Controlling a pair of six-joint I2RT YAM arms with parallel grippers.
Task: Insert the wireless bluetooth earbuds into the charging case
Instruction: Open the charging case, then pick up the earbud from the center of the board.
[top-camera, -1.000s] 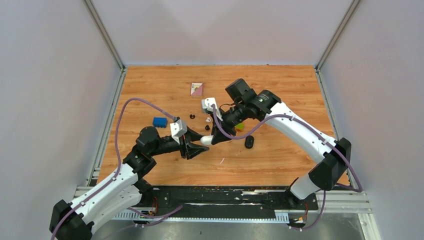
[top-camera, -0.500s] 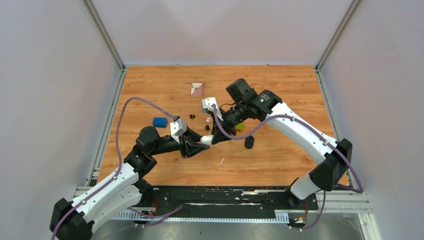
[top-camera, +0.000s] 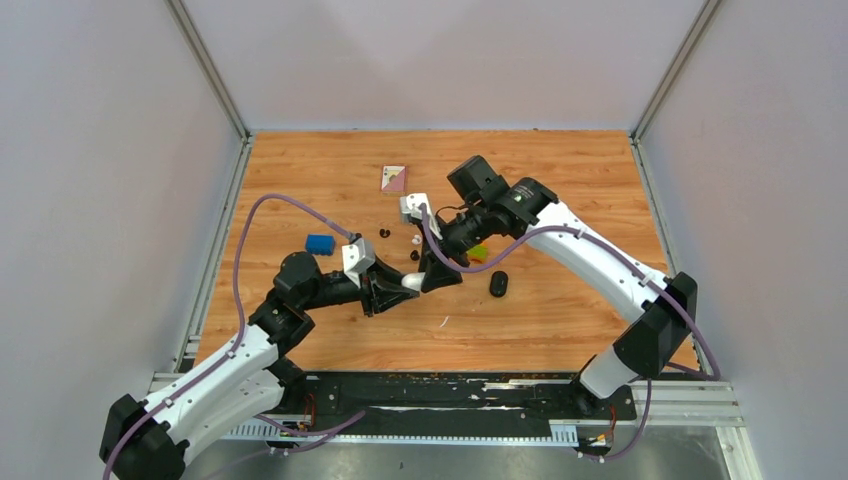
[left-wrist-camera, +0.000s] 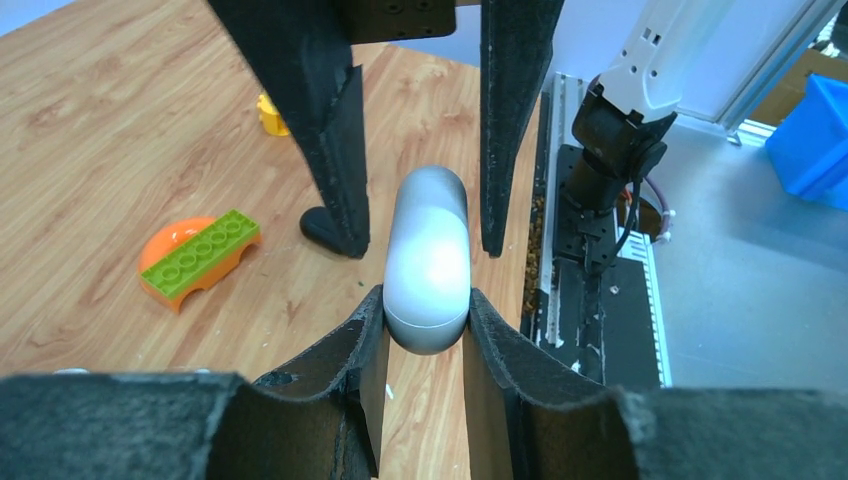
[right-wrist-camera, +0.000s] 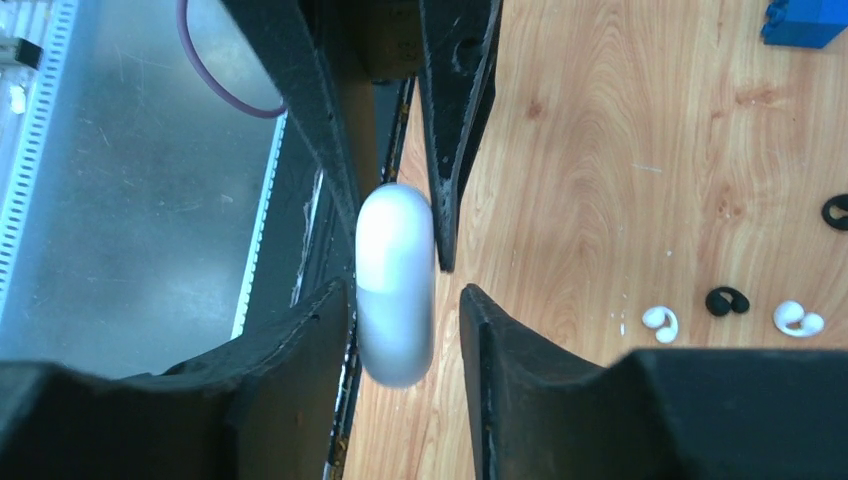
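A white pill-shaped charging case (left-wrist-camera: 428, 260) hangs above the table between the two arms, closed. My left gripper (left-wrist-camera: 425, 320) is shut on its near end, both pads pressed to its sides. My right gripper (right-wrist-camera: 405, 320) stands open around the other end of the case (right-wrist-camera: 395, 280), with a gap showing on one side. In the top view the case (top-camera: 412, 283) bridges the left gripper (top-camera: 400, 288) and the right gripper (top-camera: 437, 275). Loose on the wood lie two white earbuds (right-wrist-camera: 660, 322) (right-wrist-camera: 798, 318) and two black earbuds (right-wrist-camera: 727, 300).
A black case (top-camera: 498, 284) lies right of the grippers. An orange-and-green toy (left-wrist-camera: 195, 258) sits nearby, and a small yellow piece (left-wrist-camera: 268, 115) beyond it. A blue block (top-camera: 320, 243) is to the left, a small card (top-camera: 393, 178) farther back.
My left gripper has closed onto the white case. My right gripper's jaws have widened off it. Both arms have barely shifted.
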